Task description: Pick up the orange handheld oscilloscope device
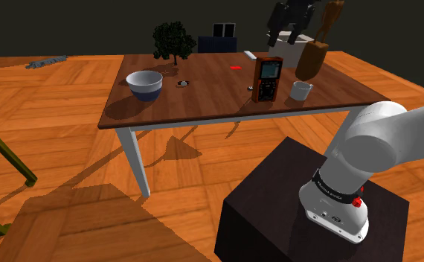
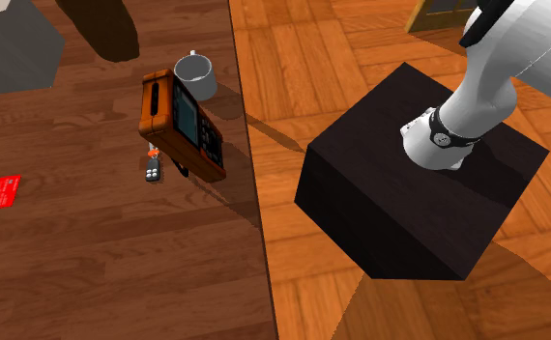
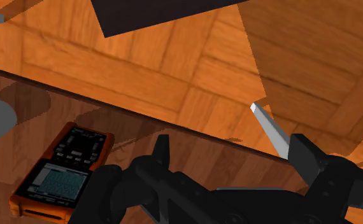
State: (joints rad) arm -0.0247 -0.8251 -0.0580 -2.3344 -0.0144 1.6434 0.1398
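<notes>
Dark wooden table (image 1: 203, 100), orange oscilloscope (image 1: 266, 78) near its edge, parquet floor (image 1: 62, 104), hand (image 3: 233, 149) spread wide

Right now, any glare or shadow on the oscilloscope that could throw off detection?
Shoulder view: oscilloscope clearly lit, no glare, though the background is dim. Second exterior view: its shadow falls on the table towards the edge, not across its face. Wrist view: screen legible, no glare; shadow darkens the wood beside it.
</notes>
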